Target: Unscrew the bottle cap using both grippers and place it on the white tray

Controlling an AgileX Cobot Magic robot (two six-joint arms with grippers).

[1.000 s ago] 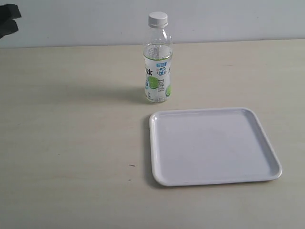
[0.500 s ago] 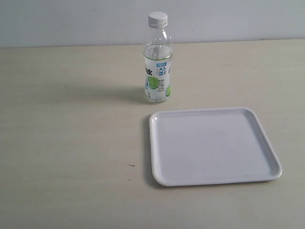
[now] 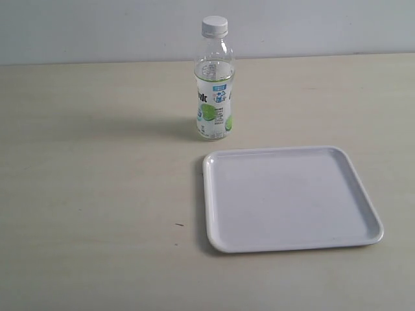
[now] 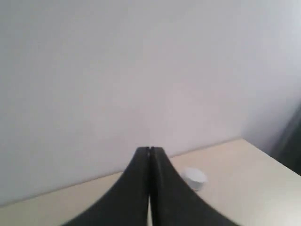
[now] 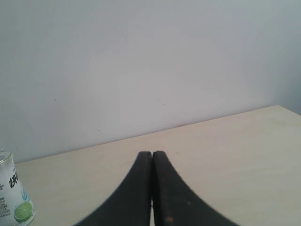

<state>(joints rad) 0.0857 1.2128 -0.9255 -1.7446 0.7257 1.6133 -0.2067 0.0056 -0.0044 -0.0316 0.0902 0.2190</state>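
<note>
- Since the earliest exterior frame, a black part of the left arm that showed at the 10 o'clock corner of that view has gone out of sight. The bottle (image 3: 214,91), the bottle cap (image 3: 214,26) and the white tray (image 3: 290,197) have not shifted.
- Left pincer (image 4: 149,151): we see both fingers pressed together with nothing between them. It is outside the exterior view. Its own camera faces the wall, and the bottle cap shows just beyond the fingers.
- Right pincer (image 5: 151,154): also fully closed and empty, and also outside the exterior view. Only part of the bottle's label shows at the edge of its camera view.
- Bottle: it stands upright on the surface (image 3: 91,194), towards the far edge, with the bottle cap seated on the neck.
- White tray: it lies flat on the surface at about 5 o'clock from the bottle, near it but not touching. Nothing rests on it.
- Progress: we judge that no step of the task is done. The bottle cap is on, neither pincer touches the bottle, and both are well apart from it.
- Remaining: both pincers must spread and approach, one to steady the bottle body and one to grip the ribbed cap. The cap must then be turned off, carried to the white tray and released.
</note>
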